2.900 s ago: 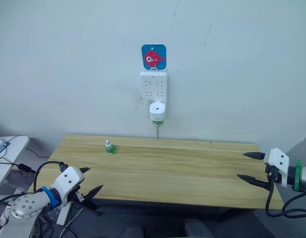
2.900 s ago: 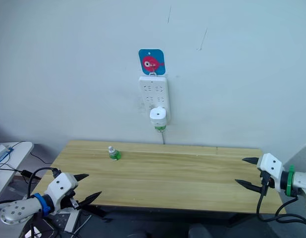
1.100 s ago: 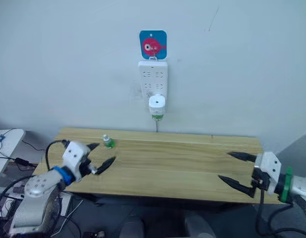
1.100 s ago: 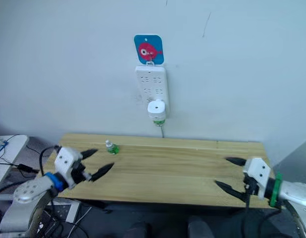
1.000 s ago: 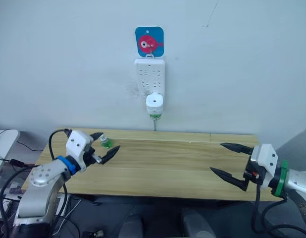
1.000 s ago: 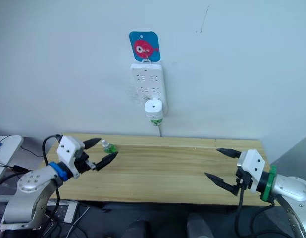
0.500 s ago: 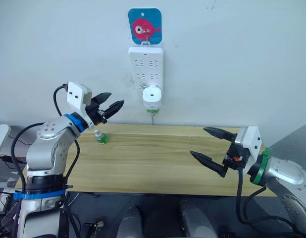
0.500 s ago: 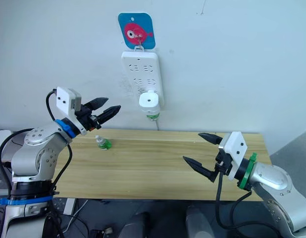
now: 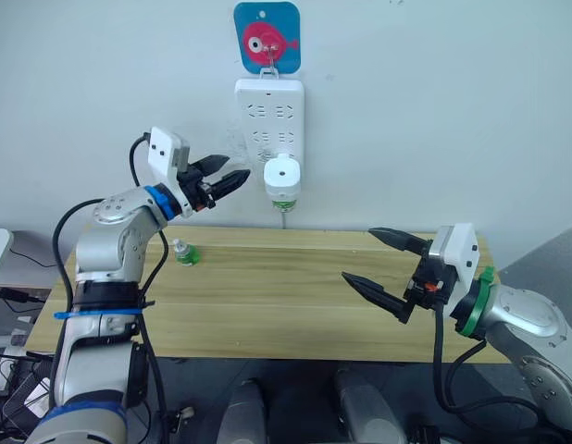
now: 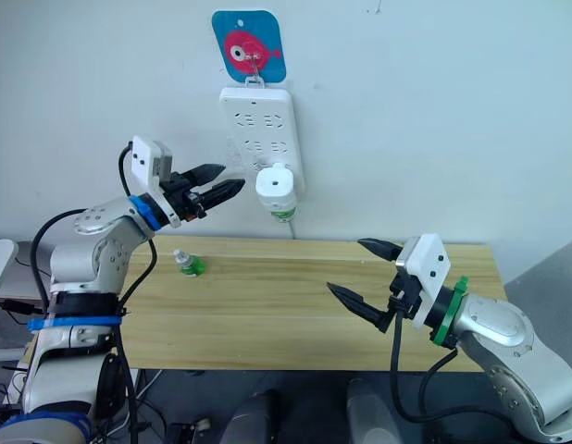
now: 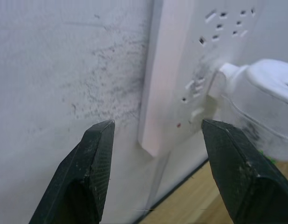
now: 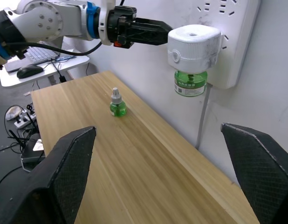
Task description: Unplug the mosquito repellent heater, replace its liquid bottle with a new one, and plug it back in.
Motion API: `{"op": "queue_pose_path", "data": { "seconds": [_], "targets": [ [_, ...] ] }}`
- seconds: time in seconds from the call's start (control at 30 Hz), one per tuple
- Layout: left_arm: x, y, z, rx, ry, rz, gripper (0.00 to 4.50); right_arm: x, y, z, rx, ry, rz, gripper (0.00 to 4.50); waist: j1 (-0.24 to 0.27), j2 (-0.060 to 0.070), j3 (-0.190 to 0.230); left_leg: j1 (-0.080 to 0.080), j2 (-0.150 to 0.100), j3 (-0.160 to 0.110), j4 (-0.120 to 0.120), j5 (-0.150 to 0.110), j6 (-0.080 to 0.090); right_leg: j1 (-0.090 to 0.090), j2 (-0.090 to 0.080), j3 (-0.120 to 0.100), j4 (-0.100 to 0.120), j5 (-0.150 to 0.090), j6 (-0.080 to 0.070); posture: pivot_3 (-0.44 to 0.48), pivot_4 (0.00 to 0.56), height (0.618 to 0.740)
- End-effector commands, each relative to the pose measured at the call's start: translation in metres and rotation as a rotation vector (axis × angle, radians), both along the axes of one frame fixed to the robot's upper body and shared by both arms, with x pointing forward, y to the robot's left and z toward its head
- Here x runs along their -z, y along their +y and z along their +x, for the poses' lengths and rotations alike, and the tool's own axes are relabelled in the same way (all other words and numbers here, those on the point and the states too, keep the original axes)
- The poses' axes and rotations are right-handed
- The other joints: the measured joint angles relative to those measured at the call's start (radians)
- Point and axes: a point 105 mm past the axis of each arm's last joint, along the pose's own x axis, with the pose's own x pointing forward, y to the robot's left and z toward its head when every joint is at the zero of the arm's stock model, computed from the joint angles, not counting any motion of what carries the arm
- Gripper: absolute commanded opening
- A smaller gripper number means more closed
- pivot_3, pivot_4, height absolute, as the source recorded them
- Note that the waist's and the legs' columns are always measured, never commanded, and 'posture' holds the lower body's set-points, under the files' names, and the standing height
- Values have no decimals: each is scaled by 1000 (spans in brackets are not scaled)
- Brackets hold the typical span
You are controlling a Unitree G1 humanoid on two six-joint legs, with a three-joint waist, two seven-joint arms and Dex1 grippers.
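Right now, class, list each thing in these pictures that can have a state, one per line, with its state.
mosquito repellent heater: plugged into the power strip.
liquid bottle: fitted under the heater.
new bottle: upright on the table, cap on.
power strip: hung on the wall, upper sockets free.
left gripper: jaws open, beside the heater, not touching.
right gripper: jaws open, over the table, holding nothing.

Heater [image 12: 190, 49] prongs hidden in strip [image 12: 228, 42]
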Motion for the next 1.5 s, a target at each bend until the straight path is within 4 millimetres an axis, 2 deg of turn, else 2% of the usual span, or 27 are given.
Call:
{"op": "queue_pose_path", "data": {
  "seconds": [0.03, 0.37, 0.7, 0.8, 0.93, 0.97, 1.0, 1.07, 1.13, 1.33, 1.5],
  "targets": [
    [-13, -7, 3, 42, -64, 19, 3115, -14, 7, -7, -21, -50, 21, 4500, -4, 0, 0, 0, 0, 0, 0, 0, 0, 0, 0, 0, 0, 0, 0, -237, 276, 740],
    [-19, -21, 6, 133, -79, 33, 3115, -32, 13, -2, 10, -114, 55, 4500, -11, 0, 2, -1, 0, 0, 0, 0, 0, -1, 0, 0, 0, 0, 1, -251, 270, 740],
    [-30, -35, -12, 285, -63, 38, 3115, -30, 14, -3, 9, -105, 48, 4500, -29, 0, 3, -2, 0, -1, 0, 0, 0, -1, 0, -1, 0, 0, 1, -249, 268, 740],
    [-30, -35, -21, 324, -40, 41, 2551, -28, 14, -3, 10, -101, 46, 4500, -31, 0, 3, -2, 0, -1, 0, 0, 0, -1, 0, -1, 0, 0, 1, -246, 266, 740],
    [-30, -36, -22, 320, -37, 50, 1369, -29, 19, 2, 36, -103, 52, 4500, -30, 0, 3, -2, 0, -1, -1, 0, 0, -1, 0, -1, 0, 0, 1, -238, 262, 740],
    [-30, -37, -22, 320, -38, 57, 1282, -30, 21, 3, 45, -106, 53, 4500, -30, 0, 3, -2, 0, -1, -1, 0, 0, -1, 0, -1, 0, 0, 1, -237, 261, 740],
    [-29, -37, -22, 320, -38, 60, 1283, -30, 22, 4, 50, -108, 53, 4500, -30, 0, 3, -2, 0, -1, -1, 0, 0, -1, 0, -1, 0, 0, 1, -237, 261, 740],
    [-28, -37, -20, 305, -41, 63, 1283, -29, 18, 22, 205, -117, 10, 4500, -30, 0, 3, -2, 0, -1, 0, 0, 0, -1, 0, -1, 0, -2, 4, -238, 263, 740],
    [-27, -36, -18, 288, -44, 62, 1283, -31, 19, 32, 283, -112, 4, 4500, -30, 0, 3, -2, 0, -1, 0, 0, 0, -2, 0, -1, 0, -2, 4, -239, 268, 740],
    [-25, -36, -17, 279, -44, 59, 1283, -42, 35, 41, 315, -115, 16, 4500, -29, 1, 4, -4, 0, -3, 0, 0, 0, -3, -1, -2, 0, 0, 0, -252, 274, 740],
    [-24, -40, -18, 292, -44, 58, 1283, -41, 53, 48, 333, -78, 54, 4500, -30, 1, 4, -8, 0, -4, 0, 0, 0, -7, -1, -3, 0, 0, 0, -262, 270, 740]
  ]
}}
